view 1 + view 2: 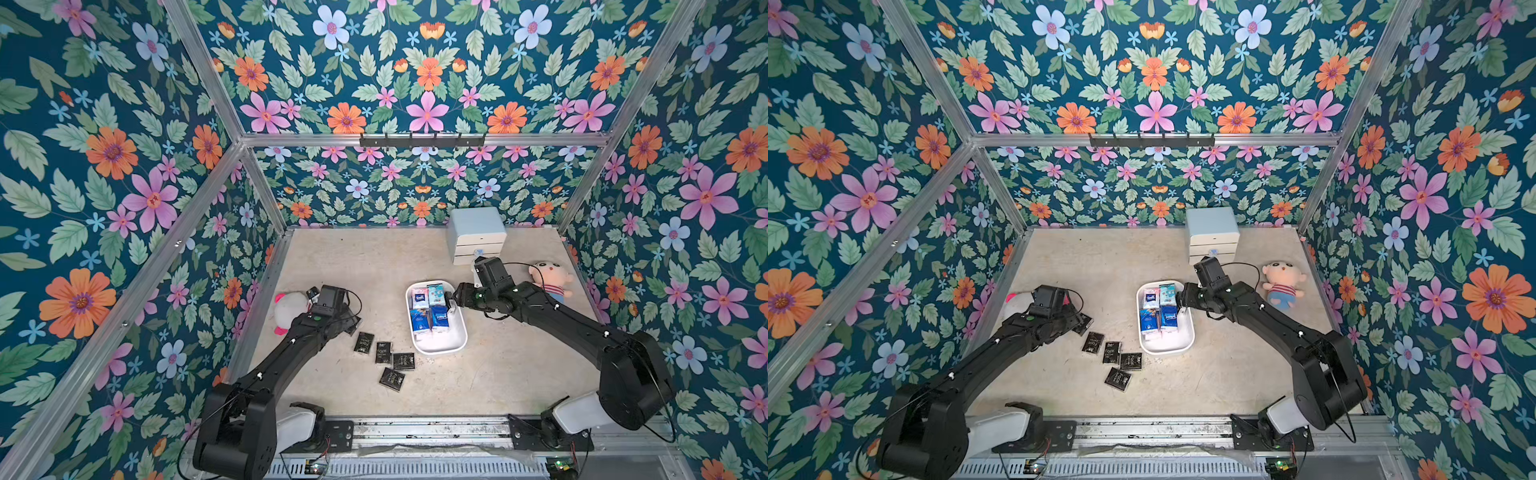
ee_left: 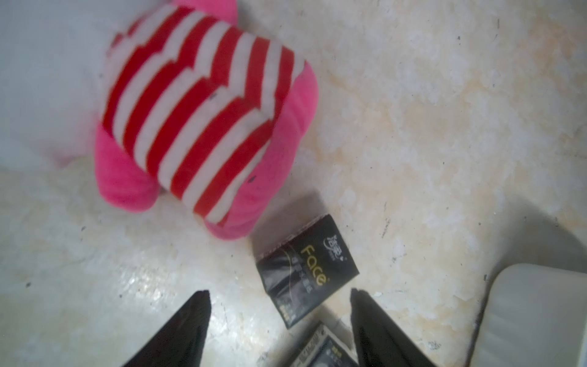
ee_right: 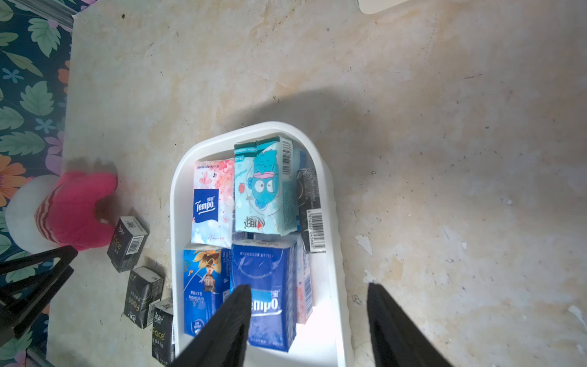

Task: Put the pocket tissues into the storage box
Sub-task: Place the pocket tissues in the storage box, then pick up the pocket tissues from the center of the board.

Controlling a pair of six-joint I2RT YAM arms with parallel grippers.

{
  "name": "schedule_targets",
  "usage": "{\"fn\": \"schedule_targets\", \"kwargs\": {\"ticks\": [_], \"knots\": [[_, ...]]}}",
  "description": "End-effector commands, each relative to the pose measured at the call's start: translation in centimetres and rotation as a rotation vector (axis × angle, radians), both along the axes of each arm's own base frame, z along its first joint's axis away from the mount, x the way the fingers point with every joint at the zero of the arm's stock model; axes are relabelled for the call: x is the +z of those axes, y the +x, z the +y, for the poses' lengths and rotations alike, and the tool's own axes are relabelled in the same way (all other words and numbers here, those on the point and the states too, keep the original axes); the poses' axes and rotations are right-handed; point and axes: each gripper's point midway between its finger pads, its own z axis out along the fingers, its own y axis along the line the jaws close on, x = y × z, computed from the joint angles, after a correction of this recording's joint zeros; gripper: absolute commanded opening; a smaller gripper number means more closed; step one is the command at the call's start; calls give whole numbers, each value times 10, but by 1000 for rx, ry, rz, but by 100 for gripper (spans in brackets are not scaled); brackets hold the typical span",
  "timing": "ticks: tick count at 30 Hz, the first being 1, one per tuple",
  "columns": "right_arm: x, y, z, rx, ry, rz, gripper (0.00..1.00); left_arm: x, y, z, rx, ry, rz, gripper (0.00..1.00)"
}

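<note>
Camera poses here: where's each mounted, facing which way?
Top views: high in front, looking down over the table; left arm and right arm show.
Left wrist: on left arm, facing down at a black packet and pink plush; open left gripper shows.
Right wrist: on right arm, facing down into the storage box; open right gripper shows.
Shared: both wrist views catch the pink plush.

Blurry doll [image 2: 203,120]; black packet [image 2: 324,349] half off-frame

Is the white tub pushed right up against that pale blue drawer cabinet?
Apart. Both top views show a strip of bare tabletop between the storage box and the drawer cabinet.
</note>
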Motion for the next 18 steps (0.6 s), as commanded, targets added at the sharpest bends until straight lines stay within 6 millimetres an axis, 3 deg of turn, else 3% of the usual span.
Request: {"fn": "schedule_targets", "kwargs": {"ticks": [1, 10, 14, 18], "knots": [[2, 2, 1, -11, 10, -8, 63, 7, 24, -3, -131, 48, -70, 75], [4, 1, -7, -32, -15, -14, 63, -36, 33, -25, -237, -62, -9, 74], [4, -1, -9, -36, -27, -16, 63, -43, 33, -28, -233, -85, 13, 74], [3, 1, -9, -38, -27, -15, 63, -44, 20, -31, -188, -141, 25, 73]]}}
